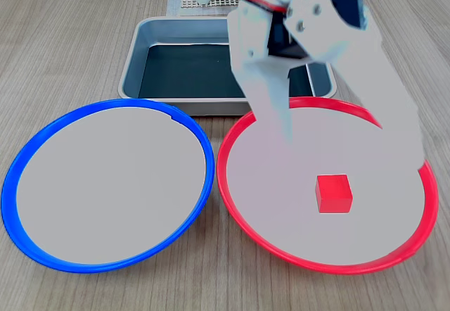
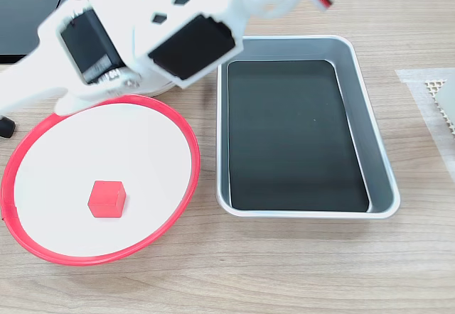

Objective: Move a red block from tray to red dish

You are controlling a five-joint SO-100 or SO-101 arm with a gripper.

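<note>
Pincer hangs empty above the red dish, how far open unclear through blur; red block lies apart on the dish.

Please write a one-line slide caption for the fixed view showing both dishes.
Red block resting in the red dish beside the blue dish, tray behind, arm overhead.
</note>
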